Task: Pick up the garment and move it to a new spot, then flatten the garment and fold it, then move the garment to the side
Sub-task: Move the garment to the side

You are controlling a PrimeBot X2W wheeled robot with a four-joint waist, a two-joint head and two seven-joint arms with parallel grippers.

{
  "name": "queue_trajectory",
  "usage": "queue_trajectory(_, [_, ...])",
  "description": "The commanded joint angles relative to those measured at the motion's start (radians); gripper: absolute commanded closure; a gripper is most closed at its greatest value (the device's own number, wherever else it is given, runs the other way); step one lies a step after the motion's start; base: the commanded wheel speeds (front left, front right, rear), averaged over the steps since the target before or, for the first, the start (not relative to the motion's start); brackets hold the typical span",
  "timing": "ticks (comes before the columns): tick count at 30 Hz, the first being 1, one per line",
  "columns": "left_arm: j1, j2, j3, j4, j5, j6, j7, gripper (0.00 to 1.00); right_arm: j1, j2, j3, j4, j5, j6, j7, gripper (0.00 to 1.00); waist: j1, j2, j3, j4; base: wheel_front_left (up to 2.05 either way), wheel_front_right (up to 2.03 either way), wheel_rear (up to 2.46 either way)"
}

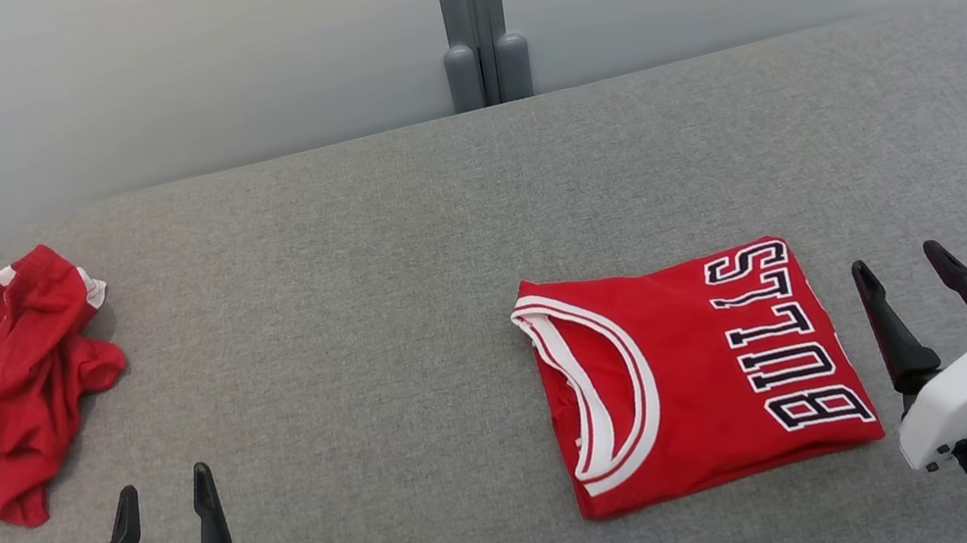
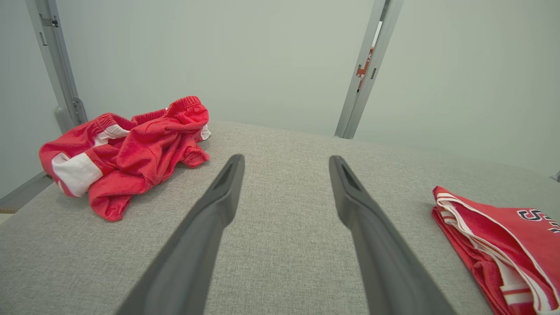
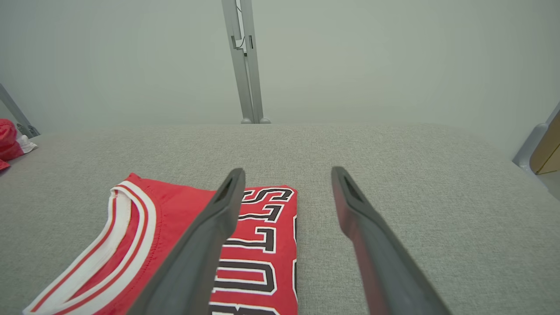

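The folded jersey (image 1: 696, 373) lies flat on the grey table (image 1: 347, 286), right of centre — left gripper (image 1: 164, 482) and right gripper (image 1: 895, 257) both gape wide, empty.

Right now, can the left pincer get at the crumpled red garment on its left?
Probably yes: the left pincer stands open, holding nothing, the crumpled red garment lies just ahead to its left, and only bare grey surface lies between them.

Left end effector (image 1: 163, 480) and right end effector (image 1: 894, 255) both gape wide, fingers pointing forward, empty
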Motion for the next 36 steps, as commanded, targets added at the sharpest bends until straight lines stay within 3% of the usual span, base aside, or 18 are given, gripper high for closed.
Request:
queue_trajectory(1, [0.013, -0.002, 0.005, -0.004, 0.004, -0.001, 0.000, 0.00, 0.002, 0.001, -0.001, -0.006, 0.002, 0.000, 0.002, 0.00, 0.0000, 0.0000, 0.003, 0.002, 0.00, 0.00, 0.00])
queue_trajectory(6, [0.009, -0.002, 0.013, -0.010, 0.006, -0.002, 0.000, 0.00, -0.034, -0.016, 0.029, 0.009, 0.007, 0.000, 0.054, 0.00, 0.0000, 0.0000, 0.015, -0.003, 0.00, 0.00, 0.00])
queue_trajectory(14, [-0.025, 0.008, 0.028, -0.032, 0.016, -0.004, 0.000, 0.00, -0.171, -0.063, 0.084, 0.142, 0.052, 0.000, 0.382, 0.00, 0.0000, 0.0000, 0.066, -0.007, 0.00, 0.00, 0.00])
queue_trajectory(18, [-0.043, 0.003, 0.019, -0.040, 0.024, -0.006, 0.000, 0.00, -0.249, -0.066, 0.095, 0.260, 0.065, 0.000, 0.479, 0.00, 0.0000, 0.0000, 0.101, 0.016, 0.00, 0.00, 0.00])
queue_trajectory(33, [-0.085, 0.002, -0.015, -0.037, 0.015, -0.012, 0.000, 0.00, -0.334, -0.027, 0.106, 0.542, 0.050, 0.000, 0.520, 0.00, 0.0000, 0.0000, 0.134, 0.085, 0.00, 0.00, 0.00])
queue_trajectory(34, [-0.084, 0.004, -0.013, -0.036, 0.014, -0.012, 0.000, 0.00, -0.337, -0.027, 0.115, 0.547, 0.052, 0.000, 0.527, 0.54, 0.0000, 0.0000, 0.133, 0.083, 0.00, 0.00, 0.00])
queue_trajectory(35, [-0.081, 0.006, -0.011, -0.036, 0.014, -0.012, 0.000, 0.00, -0.343, -0.029, 0.123, 0.543, 0.054, 0.000, 0.524, 1.00, 0.0000, 0.0000, 0.131, 0.079, 0.00, 0.00, 0.00])
queue_trajectory(36, [-0.076, 0.009, -0.006, -0.037, 0.015, -0.012, 0.000, 0.00, -0.352, -0.033, 0.132, 0.538, 0.059, 0.000, 0.526, 1.00, 0.0000, 0.0000, 0.131, 0.072, 0.00, 0.00, 0.00])
